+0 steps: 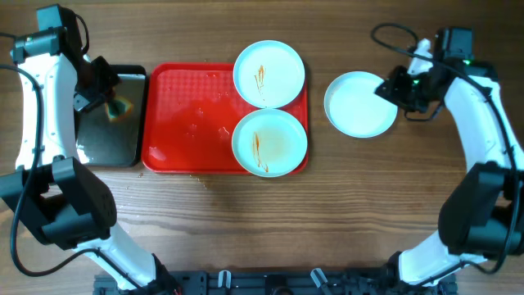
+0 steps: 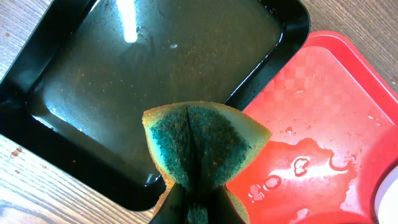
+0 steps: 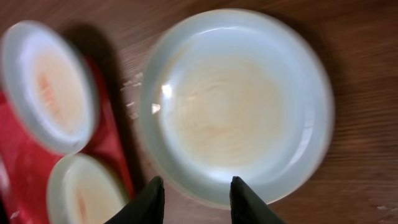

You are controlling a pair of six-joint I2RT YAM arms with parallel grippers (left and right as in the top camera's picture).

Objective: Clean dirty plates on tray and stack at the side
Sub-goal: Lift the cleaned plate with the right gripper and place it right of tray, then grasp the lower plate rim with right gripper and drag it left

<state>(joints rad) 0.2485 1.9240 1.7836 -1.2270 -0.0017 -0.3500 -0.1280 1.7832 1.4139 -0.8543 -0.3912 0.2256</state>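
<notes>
1. At the right wrist, the right gripper [image 3: 196, 182] has its jaws apart. They hover above the right rim of the clean plate [image 3: 236, 106]. No grip on it is evident, and there is no contact.
2. The clean plate [image 1: 360, 104] lies flat on the table, just beside the right end of the tray [image 1: 180, 123]. No streaks show on it.
3. Two streaked plates sit at the tray's right end, the far plate [image 1: 269, 74] and the near plate [image 1: 269, 142]. They touch or nearly touch. The far plate overhangs the far rim.
4. The left gripper [image 2: 194, 200] is clamped on the sponge [image 2: 199, 143], which is folded upward. It hangs over the pan [image 2: 155, 74], at the corner next to the tray.
5. Governing relation: both streaked plates lie to the right gripper's left, across a short gap. The far plate is the closer of the two. The right arm is nearer to them; the sponge stands well apart, at the tray's opposite end.
6. Judgement: one plate done, two outstanding. The next pickup likely falls to the right arm. The tray's long axis runs left to right; the plates are round, so approach angle is free.
</notes>
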